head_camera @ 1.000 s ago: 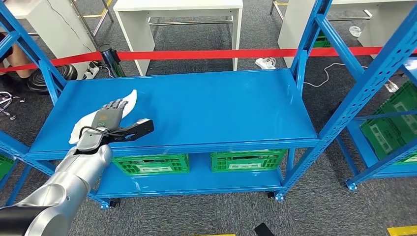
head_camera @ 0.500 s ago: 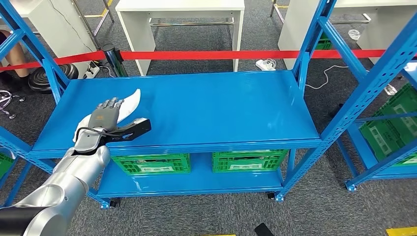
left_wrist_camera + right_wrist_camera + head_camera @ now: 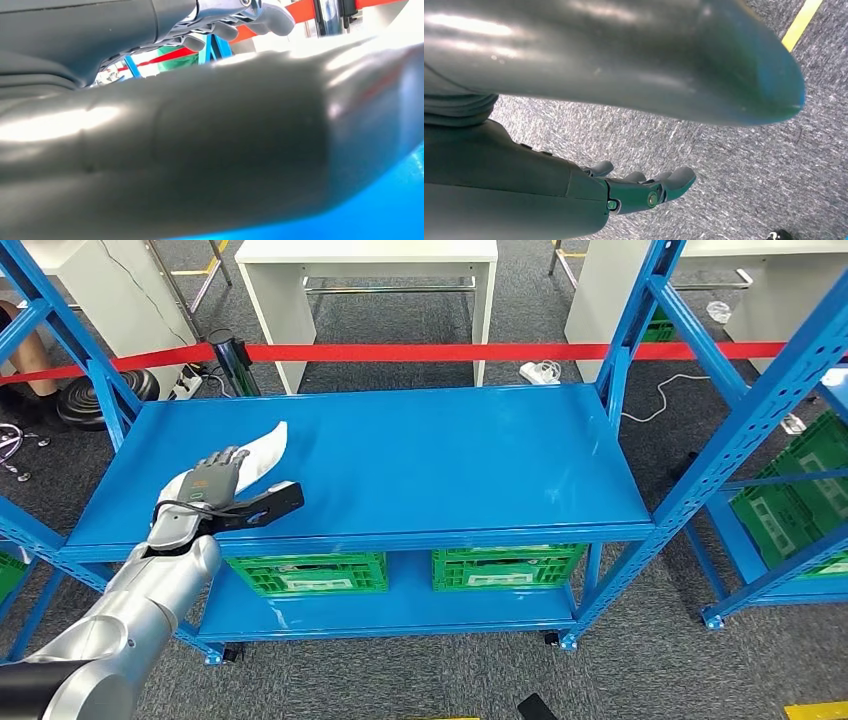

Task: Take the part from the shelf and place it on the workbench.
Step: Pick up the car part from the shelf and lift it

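Note:
The part (image 3: 262, 448) is a long white curved piece lying on the left end of the blue shelf top (image 3: 430, 460). My left hand (image 3: 205, 490) lies flat over the part's near half, fingers stretched along it and the thumb (image 3: 265, 505) sticking out to the right above the shelf. The part's pointed far end shows beyond the fingers. In the left wrist view the thumb (image 3: 200, 150) fills most of the picture, with the fingers (image 3: 225, 27) beyond it. My right hand (image 3: 644, 192) hangs over grey carpet, fingers loosely apart and holding nothing.
Two green crates (image 3: 305, 573) (image 3: 505, 566) sit on the lower shelf. Blue uprights (image 3: 640, 320) stand at the shelf's ends, and another rack with a green crate (image 3: 800, 490) is at the right. A red tape (image 3: 450, 350) and white tables (image 3: 370, 260) lie behind.
My left hand has drawn back slightly along the part, so more of the white tip shows. The whole picture has shifted slightly.

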Motion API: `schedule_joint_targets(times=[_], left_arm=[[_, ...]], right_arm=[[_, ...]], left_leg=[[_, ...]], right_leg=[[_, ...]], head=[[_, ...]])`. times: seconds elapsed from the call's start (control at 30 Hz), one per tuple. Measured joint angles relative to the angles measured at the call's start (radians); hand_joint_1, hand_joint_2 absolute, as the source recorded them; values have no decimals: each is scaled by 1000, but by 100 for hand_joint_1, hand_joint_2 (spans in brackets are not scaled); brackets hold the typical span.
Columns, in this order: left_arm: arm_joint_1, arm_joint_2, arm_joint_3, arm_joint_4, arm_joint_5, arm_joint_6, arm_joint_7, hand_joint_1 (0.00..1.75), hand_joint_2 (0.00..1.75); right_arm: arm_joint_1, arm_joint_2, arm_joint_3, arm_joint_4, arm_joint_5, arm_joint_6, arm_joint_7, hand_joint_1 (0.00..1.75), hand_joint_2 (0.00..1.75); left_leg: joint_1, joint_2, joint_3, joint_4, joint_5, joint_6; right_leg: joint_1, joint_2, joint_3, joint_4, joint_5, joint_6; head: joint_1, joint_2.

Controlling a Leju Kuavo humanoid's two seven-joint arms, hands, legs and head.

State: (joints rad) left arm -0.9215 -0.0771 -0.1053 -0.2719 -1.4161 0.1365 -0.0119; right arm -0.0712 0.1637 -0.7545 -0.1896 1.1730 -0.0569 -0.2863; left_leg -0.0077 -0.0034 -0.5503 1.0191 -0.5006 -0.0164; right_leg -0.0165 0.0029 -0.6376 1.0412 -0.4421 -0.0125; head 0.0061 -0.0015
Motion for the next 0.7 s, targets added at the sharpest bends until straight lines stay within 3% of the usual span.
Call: schedule_joint_targets(times=[0.13,0.23,0.3,0.37,0.4,0.43,0.53,0.6,0.7], left_arm=[[5,5,7,2,0,2,-1,0,0],[7,6,7,0,0,6,-2,0,0],[9,6,8,0,0,8,-2,0,0],[13,6,9,1,0,8,-2,0,0],[17,6,9,2,0,8,-2,0,0],[19,6,9,3,-1,8,-2,0,0],[22,5,9,4,-3,7,0,0,0],[21,6,9,4,-4,7,0,0,0],[22,7,10,4,-5,7,0,0,0]], right_arm=[[0,0,0,0,0,0,-1,0,0],[-1,1,0,0,0,-1,-3,0,0],[-1,0,0,0,0,-3,-4,0,0],[0,0,-1,0,0,-3,-4,0,0],[1,0,-1,0,0,-3,-3,0,0],[1,0,-2,0,0,-3,-2,0,0],[1,-1,-3,0,0,-3,-1,0,0],[0,0,-4,0,0,-3,0,0,0],[1,1,-6,1,0,-2,2,0,0]], left_leg=[[-3,0,-4,5,-2,9],[3,3,8,-15,10,22],[10,6,17,-28,18,29],[12,6,17,-27,16,32],[12,6,17,-25,13,32],[14,5,18,-21,9,29],[22,3,21,-2,-10,15],[21,3,16,10,-21,3],[16,1,14,14,-25,-3]], right_leg=[[-3,0,1,-2,2,9],[-2,0,0,4,-3,20],[-1,0,-40,84,-45,24],[-3,0,-104,210,-93,30],[-5,0,-126,247,-99,33],[-7,0,-131,249,-87,36],[-15,-3,-63,94,4,43],[-14,-2,-28,30,13,39],[-11,2,-23,19,3,18]], head=[[0,0],[1,0],[2,0],[3,0],[3,0],[3,0],[3,0],[5,0],[4,0]])
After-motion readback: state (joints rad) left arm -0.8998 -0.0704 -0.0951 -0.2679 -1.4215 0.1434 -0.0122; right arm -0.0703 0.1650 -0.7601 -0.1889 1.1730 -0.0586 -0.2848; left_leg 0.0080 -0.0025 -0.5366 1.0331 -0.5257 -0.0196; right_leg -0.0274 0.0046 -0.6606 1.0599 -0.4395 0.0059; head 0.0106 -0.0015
